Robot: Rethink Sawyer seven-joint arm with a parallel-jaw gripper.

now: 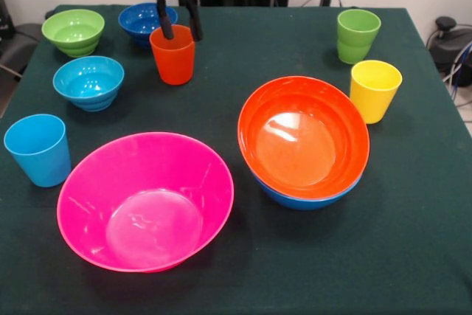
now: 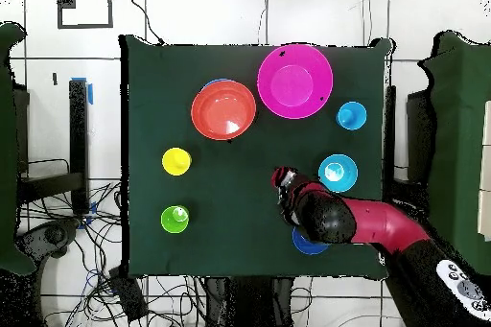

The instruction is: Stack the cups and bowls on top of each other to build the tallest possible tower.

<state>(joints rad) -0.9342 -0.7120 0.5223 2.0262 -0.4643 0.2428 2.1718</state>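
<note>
Four cups and six bowls stand on the dark green table (image 1: 413, 256).

The cups, one of each colour: the light blue cup (image 1: 37, 150) stands at the table's left edge in the front view, just beside the pink bowl. The orange cup (image 1: 172, 54) stands near the far edge. The green cup (image 1: 358, 35) is by the far right corner, and the yellow cup (image 1: 375, 90) stands near it, toward the right edge. All four are upright, mouths up.

The three large bowls: the pink bowl (image 1: 145, 201) sits alone near the front edge. The orange bowl (image 1: 303, 141) is nested in the blue bowl (image 1: 306, 198), of which only a strip of rim shows below; this pile of two stands right of the table's middle, apart from the pink one.

The three small ridged bowls cluster at the far left corner: the green bowl (image 1: 73, 32), the dark blue bowl (image 1: 144, 20) and the light blue bowl (image 1: 88, 82), each standing apart.

The pincer (image 1: 179, 32) hangs over the orange cup with its two black fingers spread, one reaching into the cup's mouth and the other outside the rim to the right. Whether either touches the cup wall cannot be told.
</note>
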